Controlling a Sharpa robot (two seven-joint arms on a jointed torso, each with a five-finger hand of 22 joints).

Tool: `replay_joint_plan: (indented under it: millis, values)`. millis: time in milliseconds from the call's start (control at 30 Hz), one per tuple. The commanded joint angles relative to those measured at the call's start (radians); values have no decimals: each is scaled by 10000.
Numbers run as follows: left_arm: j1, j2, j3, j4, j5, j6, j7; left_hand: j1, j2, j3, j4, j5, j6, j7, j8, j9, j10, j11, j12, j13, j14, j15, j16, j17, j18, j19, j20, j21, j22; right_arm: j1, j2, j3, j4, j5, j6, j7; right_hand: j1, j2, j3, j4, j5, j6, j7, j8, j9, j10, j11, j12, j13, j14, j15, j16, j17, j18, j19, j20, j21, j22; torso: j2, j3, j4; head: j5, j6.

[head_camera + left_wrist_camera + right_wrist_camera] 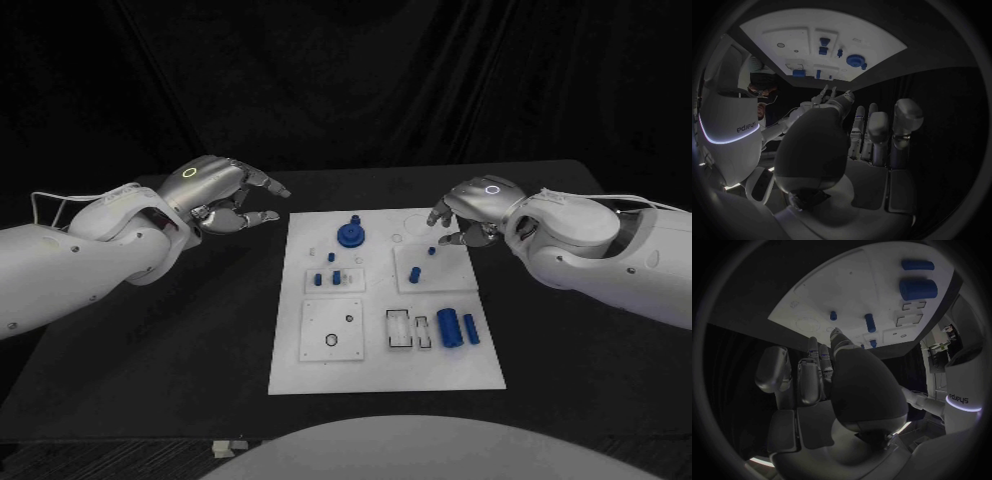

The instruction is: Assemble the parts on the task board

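Note:
The white task board [378,374] lies in the middle of the black table. A round blue part [351,235] stands near its far edge, with a small peg [355,217] behind it. Small blue parts [330,279] sit left of centre, and a blue peg [415,273] right of centre. Two blue cylinders [460,327] lie side by side at the board's right. My left hand [231,200] hovers left of the board's far corner, fingers apart and holding nothing. My right hand [469,215] hangs over the far right corner, fingertips down, also holding nothing. From the right wrist, the thick cylinder [917,289] and the peg [870,322] show beyond the fingers [811,375].
Rectangular recesses [407,330] and a round hole [333,341] mark the board's near half. In the left wrist view the board [879,45] with the round part [856,60] lies beyond my left hand [873,135]. Bare black table surrounds the board on all sides.

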Motion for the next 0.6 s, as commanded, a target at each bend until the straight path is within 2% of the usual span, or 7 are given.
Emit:
replay_joint_plan:
  millis: [33, 267, 300, 567, 600]
  values:
    - [-33, -3, 10, 46, 343, -171, 332, 39, 27, -3, 74, 70, 10, -85, -51, -11, -33, 66, 39, 9, 42, 25, -9, -25, 23, 48, 36, -43, 1068, -87, 16, 8, -38, -249, 258, -103, -64, -3, -20, -12, 77, 71, 9, 61, 21, -63, -14, -59, -13, 523, -28, 73, 231, -41, 77, -16, 59, 1573, -10, 15, -21, 52, -1]
    - [-74, -11, 10, 101, 353, -137, 337, 28, 33, -13, 116, 75, -5, -65, -73, -24, -50, 77, 66, 14, 21, 33, -36, -59, 29, 37, 43, -88, 1063, -274, 89, 8, -120, -251, 311, 2, -60, -20, 29, -39, 380, 190, 41, 123, 67, -90, -11, -62, -38, 512, -25, 102, 247, -42, 76, -14, 89, 1572, -12, 14, -19, 123, -1]
    - [-78, -12, 10, 114, 354, -130, 335, 28, 33, -13, 116, 75, -5, -65, -73, -24, -50, 77, 66, 14, 21, 33, -36, -59, 29, 37, 43, -88, 1063, -306, 103, 8, -131, -251, 326, 14, -35, -31, 70, -53, 628, 277, 67, 169, 103, -96, -17, -62, -52, 502, -30, 101, 238, -38, 64, -15, 77, 1566, -12, 14, -22, 122, -1]
    - [-98, -18, 10, 186, 355, -109, 353, 74, 39, -1, 119, 111, -15, -46, -94, -37, -50, 81, 104, 22, 15, 38, -37, -54, 29, 40, 50, -93, 1068, -536, 220, 8, -285, -188, 314, 90, -33, -37, 81, -54, 684, 297, 69, 180, 114, -92, -19, -59, -55, 498, -30, 96, 230, -35, 59, -17, 69, 1563, -14, 14, -24, 158, -1]
    - [-101, -19, 10, 194, 355, -104, 357, 74, 39, -1, 119, 111, -15, -46, -94, -37, -50, 81, 104, 22, 15, 38, -37, -54, 29, 40, 50, -93, 1068, -563, 240, 8, -312, -165, 301, 99, 1, -38, 115, -69, 804, 288, 67, 173, 119, -94, -17, -60, -62, 489, -31, 78, 207, -33, 55, -19, 65, 1560, -15, 14, -25, 174, -1]
